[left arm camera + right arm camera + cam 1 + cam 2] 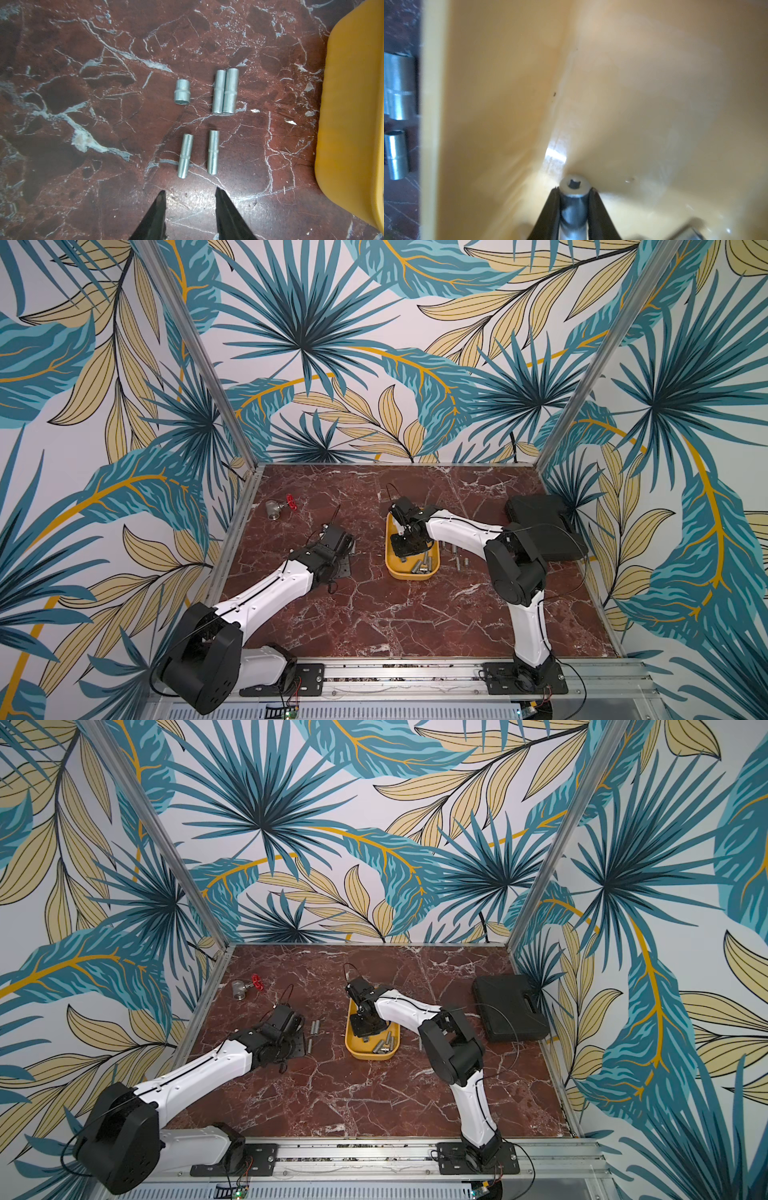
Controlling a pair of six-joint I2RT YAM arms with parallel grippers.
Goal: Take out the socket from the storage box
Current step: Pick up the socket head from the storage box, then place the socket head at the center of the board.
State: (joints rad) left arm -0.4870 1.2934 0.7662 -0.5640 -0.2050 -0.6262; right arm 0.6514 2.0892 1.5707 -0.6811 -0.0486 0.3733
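The yellow storage box (pixel 411 576) (pixel 370 1056) stands mid-table in both top views. My right gripper (pixel 574 188) reaches down inside it and is shut on a silver socket (pixel 574 199), whose square-drive end points up toward my wrist camera. Other sockets (pixel 424 564) lie loose at the box's near end. My left gripper (pixel 190 193) hovers open over the marble to the left of the box (pixel 353 124), with nothing between its fingers. Several sockets lie ahead of it: a short one (pixel 182 92), a touching pair (pixel 225 91) and two thin ones (pixel 185 155).
More sockets (pixel 457 558) lie on the table right of the box. A black hard-shell case (pixel 540 526) sits at the far right. A metal valve with a red handle (pixel 278 508) rests at the far left. Metal frame posts stand at the back corners.
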